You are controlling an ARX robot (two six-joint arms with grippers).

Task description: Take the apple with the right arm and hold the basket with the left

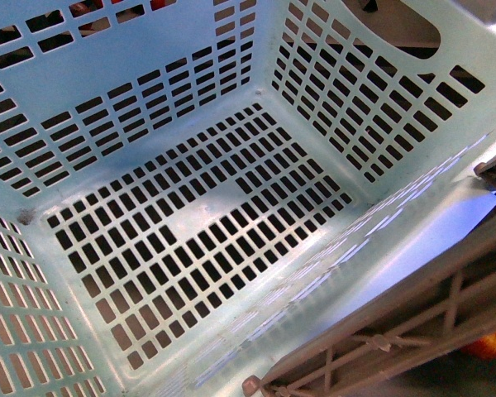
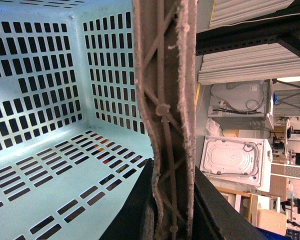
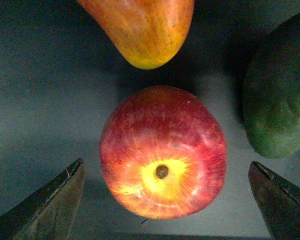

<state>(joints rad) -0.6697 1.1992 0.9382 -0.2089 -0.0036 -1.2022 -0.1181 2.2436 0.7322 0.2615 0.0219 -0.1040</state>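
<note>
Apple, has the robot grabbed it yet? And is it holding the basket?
Done, it seems: the left gripper is clamped on the brown handle of the basket, which is empty inside. In hand: the right gripper is open, with a finger on each side of the apple, not touching it. Left to do: close on the apple and lift it.

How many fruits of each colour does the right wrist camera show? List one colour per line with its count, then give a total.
Red: 1, the apple
Orange-yellow: 1, the elongated fruit
Dark green: 1, the green fruit
Total: 3
</note>
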